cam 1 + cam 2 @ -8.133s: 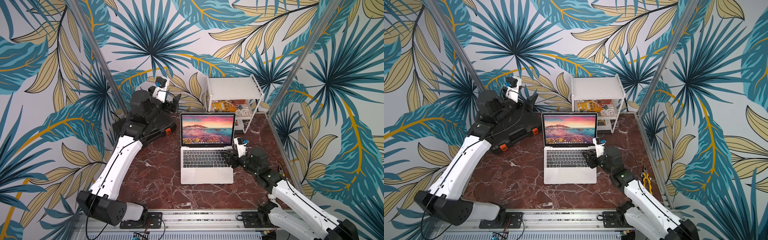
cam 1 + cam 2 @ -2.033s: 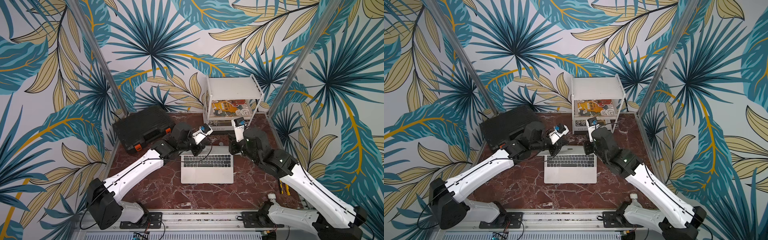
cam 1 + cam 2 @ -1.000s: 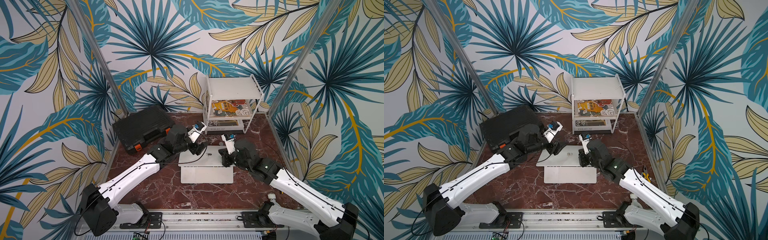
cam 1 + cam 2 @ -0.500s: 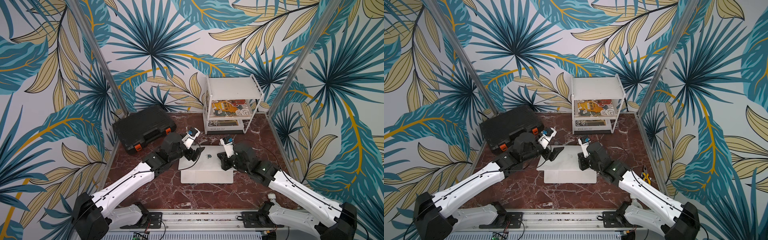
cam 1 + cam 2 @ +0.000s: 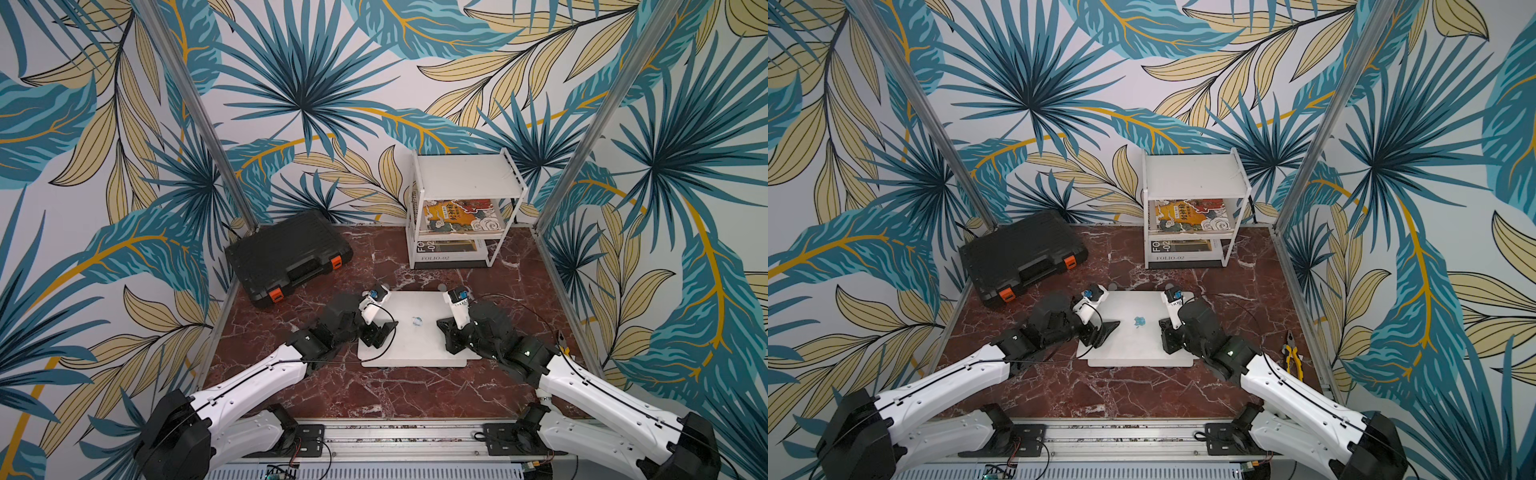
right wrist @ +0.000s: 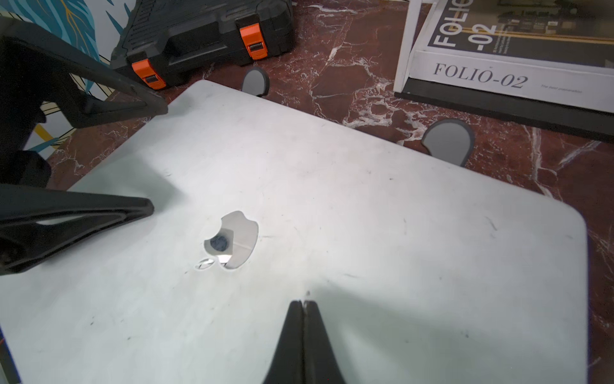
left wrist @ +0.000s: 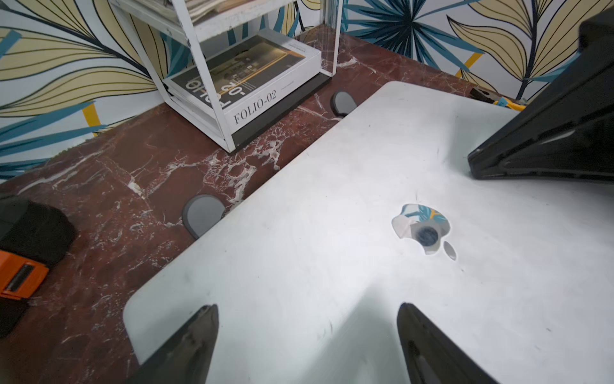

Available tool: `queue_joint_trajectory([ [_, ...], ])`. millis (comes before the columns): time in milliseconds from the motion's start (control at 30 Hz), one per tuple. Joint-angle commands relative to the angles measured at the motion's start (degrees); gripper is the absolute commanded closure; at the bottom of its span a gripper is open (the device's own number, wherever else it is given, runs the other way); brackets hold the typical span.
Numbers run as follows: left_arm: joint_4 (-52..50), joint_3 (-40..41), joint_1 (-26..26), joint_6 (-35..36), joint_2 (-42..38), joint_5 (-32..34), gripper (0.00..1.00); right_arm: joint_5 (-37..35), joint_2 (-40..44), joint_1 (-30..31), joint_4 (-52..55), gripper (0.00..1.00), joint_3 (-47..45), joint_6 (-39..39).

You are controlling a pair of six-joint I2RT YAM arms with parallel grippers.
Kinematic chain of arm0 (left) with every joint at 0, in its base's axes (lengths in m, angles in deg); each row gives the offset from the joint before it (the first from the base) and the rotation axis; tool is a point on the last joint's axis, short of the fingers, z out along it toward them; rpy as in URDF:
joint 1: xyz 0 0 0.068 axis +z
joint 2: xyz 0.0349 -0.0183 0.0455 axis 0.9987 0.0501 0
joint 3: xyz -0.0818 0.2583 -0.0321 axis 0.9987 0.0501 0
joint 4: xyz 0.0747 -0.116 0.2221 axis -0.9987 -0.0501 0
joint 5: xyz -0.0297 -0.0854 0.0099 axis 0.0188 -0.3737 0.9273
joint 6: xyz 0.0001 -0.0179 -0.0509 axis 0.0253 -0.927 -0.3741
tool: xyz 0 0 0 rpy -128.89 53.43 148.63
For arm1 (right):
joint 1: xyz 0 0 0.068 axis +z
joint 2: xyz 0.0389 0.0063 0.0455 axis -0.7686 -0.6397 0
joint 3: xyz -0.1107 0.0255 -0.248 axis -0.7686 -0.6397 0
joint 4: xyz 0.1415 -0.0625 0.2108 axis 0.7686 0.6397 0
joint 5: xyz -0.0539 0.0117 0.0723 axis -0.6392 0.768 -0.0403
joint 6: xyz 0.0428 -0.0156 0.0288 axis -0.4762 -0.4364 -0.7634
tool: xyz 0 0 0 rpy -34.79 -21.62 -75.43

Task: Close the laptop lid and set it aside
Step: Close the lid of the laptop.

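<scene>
Presently on the bench (image 5: 374, 399), seen in both top views:

1. Laptop (image 5: 415, 340). Silver, at the centre of the bench. The laptop lid (image 7: 332, 216) is still partly open with the apple logo up. Closing is not yet done; setting aside is not yet done.
2. Left end effector (image 7: 307, 307). Jaws spread wide and empty, over the lid's 9 o'clock edge.
3. Right end effector (image 6: 302, 304). Jaws pressed together, holding nothing, with the tips at the lid's 3 o'clock side. Whether they touch the surface cannot be told.
4. Surroundings. Black tool case (image 5: 286, 253) at 10 o'clock, white shelf rack (image 5: 465, 178) at 1 o'clock, pliers (image 5: 1291, 353) at 3 o'clock by the bench edge. Two grey discs (image 7: 202, 212), unidentified, sit at the laptop's 12 o'clock edge.
5. Handling note for once the lid is shut. The laptop is a thin, smooth slab that offers no grip from above.
   - Let the open left jaws straddle the 9 o'clock edge, one finger under and one over, and close gently.
   - The shut right tips can steady the far side.
   - Keep the laptop level and low so the lid stays seated.
   - Free ground is judged to lie from 6 to 8 o'clock.
   - Steer clear of the case and the rack.
</scene>
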Motion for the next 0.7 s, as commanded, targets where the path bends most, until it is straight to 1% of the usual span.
queue_joint_trajectory([
  [0,4.13,1.65,0.11,-0.73,0.53,2.26,0.11,-1.88,-1.67,0.17,-3.9,1.0,-2.69,0.41],
  [133,4.97,3.57,0.11,-1.59,1.36,5.1,0.11,-2.53,-3.3,0.19,-6.66,1.0,-4.23,0.04],
  [267,6.79,5.07,0.2,-2.25,1.75,5.97,0.11,-3.34,-3.62,0.13,-8.66,1.0,-5.72,-0.05],
  [467,9.34,5.68,0.94,-3.88,3.68,4.85,0.09,-4.7,-4.62,0.1,-11.89,1.0,-7.8,-0.42],
  [667,9.91,5.64,1.51,-5.34,7.37,4.09,0.11,-4.54,-9.01,0.1,-14.02,0.99,-7.61,-1.81],
])
